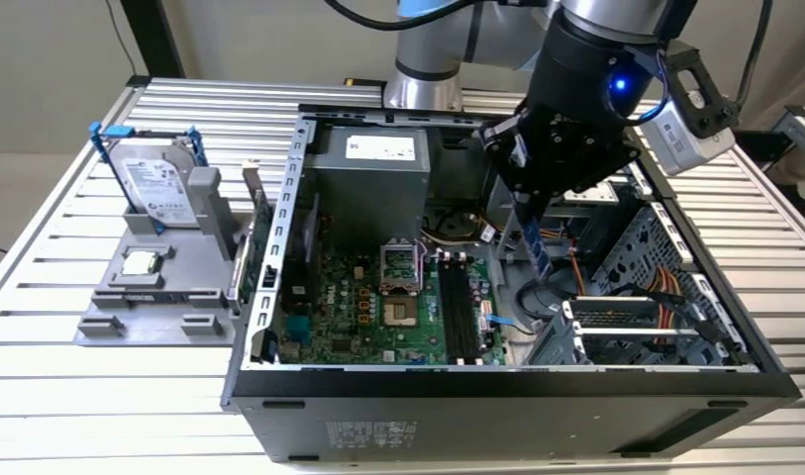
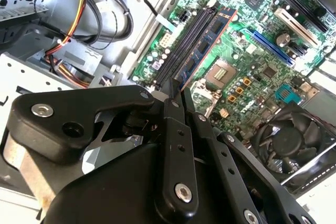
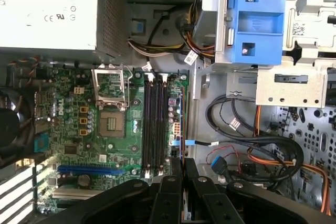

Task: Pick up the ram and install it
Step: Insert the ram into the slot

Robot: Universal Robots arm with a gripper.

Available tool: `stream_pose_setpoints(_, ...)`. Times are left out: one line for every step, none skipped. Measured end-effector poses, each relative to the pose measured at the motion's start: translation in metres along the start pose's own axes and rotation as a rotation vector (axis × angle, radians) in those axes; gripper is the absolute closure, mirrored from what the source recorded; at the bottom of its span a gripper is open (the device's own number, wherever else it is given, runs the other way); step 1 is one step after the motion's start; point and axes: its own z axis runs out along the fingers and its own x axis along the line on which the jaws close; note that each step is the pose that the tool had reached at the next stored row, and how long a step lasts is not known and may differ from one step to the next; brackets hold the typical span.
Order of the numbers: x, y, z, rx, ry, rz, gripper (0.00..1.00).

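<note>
The ram (image 1: 540,242), a long, narrow bluish-green circuit-board stick with dark chips, is in your gripper (image 1: 532,203), so you can count the pick-up half of the job as done. The install is what you have left. None of the long black memory slots (image 1: 457,307) on the green motherboard (image 1: 355,312) holds the stick, and in the first wrist view all of them look bare.

Your black metal fingers (image 2: 176,145) are drawn almost together, pinching one end of the stick between them. In the second wrist view the ram (image 2: 210,38) runs straight out from the fingertips, its long edge roughly parallel to the slots (image 2: 181,51).

In the first wrist view the ram (image 3: 182,129) appears edge-on as a thin line just beside the slots (image 3: 153,124), on the side away from the square silver processor socket (image 3: 111,121). The second wrist view puts it on the socket side instead. From that disagreement you can judge that the stick is held clear above the board, not touching it. You cannot tell from these views which slot it is over.

In the exterior view it hangs below your gripper inside the open dark computer case (image 1: 508,381), toward the exterior view's right of the slots.
</note>
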Motion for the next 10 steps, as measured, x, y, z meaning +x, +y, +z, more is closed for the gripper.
stream_pose_setpoints(-0.0002,0.0000,0.0005,0.0000,0.0000,0.000,1.00)
stream_pose_setpoints(-0.0005,0.0000,0.0010,0.0000,0.0000,0.000,1.00)
stream_pose_setpoints(-0.0006,0.0000,0.0018,0.0001,0.0000,0.000,1.00)
stream_pose_setpoints(-0.0008,0.0000,0.0026,0.0001,0.0000,0.000,1.00)
stream_pose_setpoints(-0.0010,0.0000,0.0034,0.0005,0.0001,0.000,1.00)
stream_pose_setpoints(-0.0012,0.0001,0.0044,0.0006,0.0000,0.000,1.00)
stream_pose_setpoints(-0.0014,0.0001,0.0054,0.0008,0.0000,0.000,1.00)
stream_pose_setpoints(-0.0016,0.0001,0.0064,0.0009,0.0000,0.000,1.00)
stream_pose_setpoints(-0.0019,0.0001,0.0075,0.0010,0.0000,0.000,1.00)
stream_pose_setpoints(-0.0022,0.0001,0.0085,0.0011,0.0000,0.000,1.00)
